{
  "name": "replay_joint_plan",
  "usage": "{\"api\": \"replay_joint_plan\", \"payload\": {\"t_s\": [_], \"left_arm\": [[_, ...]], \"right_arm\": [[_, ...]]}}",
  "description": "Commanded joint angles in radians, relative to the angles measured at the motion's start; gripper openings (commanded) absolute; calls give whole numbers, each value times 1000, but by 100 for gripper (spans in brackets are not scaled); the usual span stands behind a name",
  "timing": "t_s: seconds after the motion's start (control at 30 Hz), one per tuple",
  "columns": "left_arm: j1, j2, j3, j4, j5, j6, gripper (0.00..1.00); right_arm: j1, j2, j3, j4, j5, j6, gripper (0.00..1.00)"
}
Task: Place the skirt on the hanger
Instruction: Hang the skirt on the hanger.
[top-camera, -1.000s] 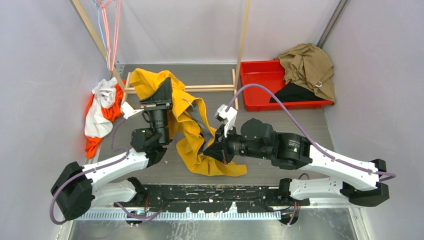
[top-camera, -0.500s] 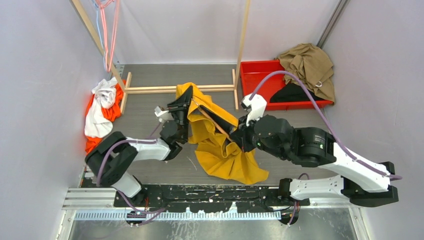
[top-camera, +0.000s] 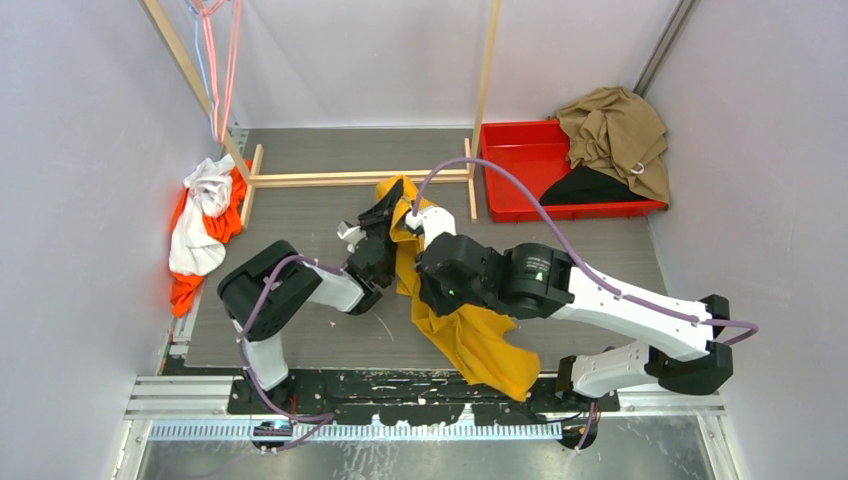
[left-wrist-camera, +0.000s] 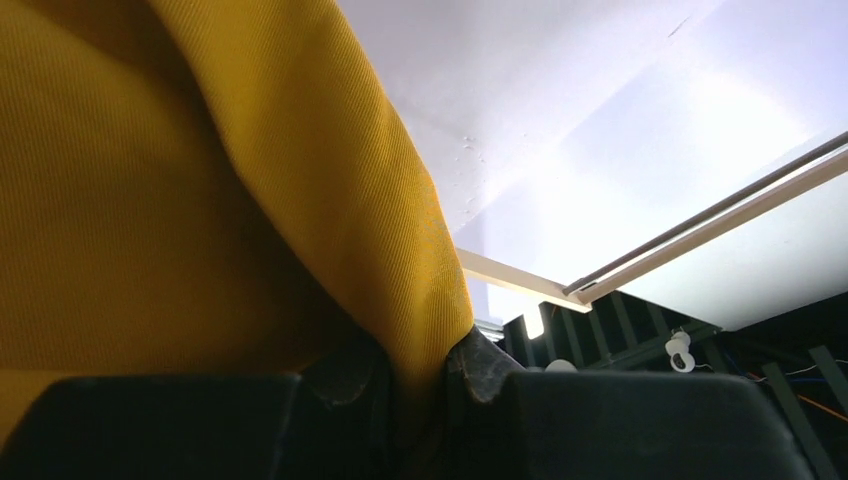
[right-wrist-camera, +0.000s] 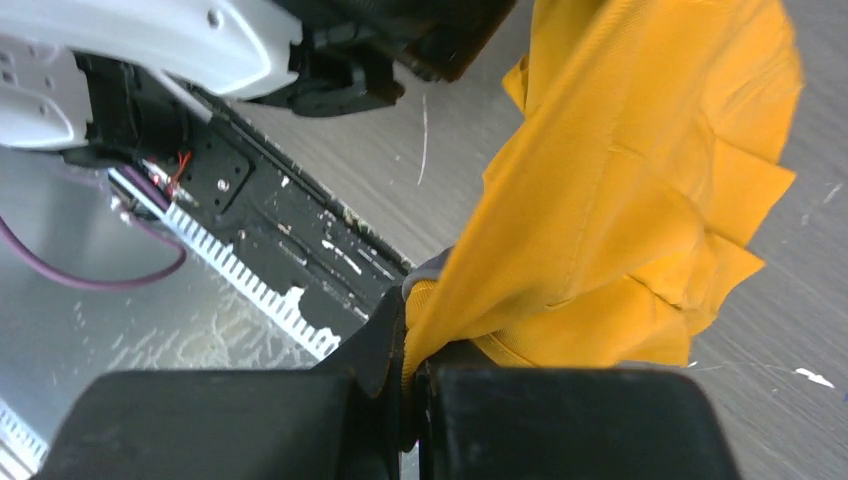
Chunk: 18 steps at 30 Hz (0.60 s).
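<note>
The yellow skirt (top-camera: 470, 335) hangs bunched between both grippers over the middle of the table, and its loose end trails toward the near edge. My left gripper (top-camera: 388, 212) points roughly sideways and is shut on a fold of the skirt (left-wrist-camera: 250, 180), pinched between its fingertips (left-wrist-camera: 480, 365). My right gripper (top-camera: 428, 290) is shut on the skirt's thick hem (right-wrist-camera: 620, 200), with the cloth draping down from it. Pink and blue hangers (top-camera: 215, 60) hang from the wooden rack at the far left, apart from both grippers.
The wooden rack's base (top-camera: 350, 178) lies across the far side of the table. A red bin (top-camera: 525, 160) with tan cloth (top-camera: 615, 130) and black cloth stands at the back right. A white and orange clothes pile (top-camera: 200, 225) lies at the left wall.
Both arms have swung toward the centre. The skirt has been gathered from a wide spread into a narrow bunch, and its lower end now hangs toward the near edge.
</note>
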Motion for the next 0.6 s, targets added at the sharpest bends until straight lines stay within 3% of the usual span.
{"api": "replay_joint_plan", "payload": {"t_s": [0.0, 0.13, 0.2, 0.3, 0.4, 0.57], "left_arm": [[4, 32, 75, 59, 42, -234, 0], [3, 55, 98, 59, 96, -285, 0], [3, 54, 94, 59, 108, -293, 0], [4, 48, 84, 59, 124, -299, 0], [3, 43, 76, 59, 135, -300, 0], [4, 44, 72, 59, 146, -305, 0]], "right_arm": [[6, -5, -42, 172, -145, -8, 1], [-1, 0, -123, 258, -217, -89, 2], [-23, -4, -181, 307, -278, -123, 9], [-40, -15, -242, 362, -335, -163, 58], [-80, -38, -262, 366, -358, -169, 64], [-91, -149, -247, 335, -300, -185, 65]]}}
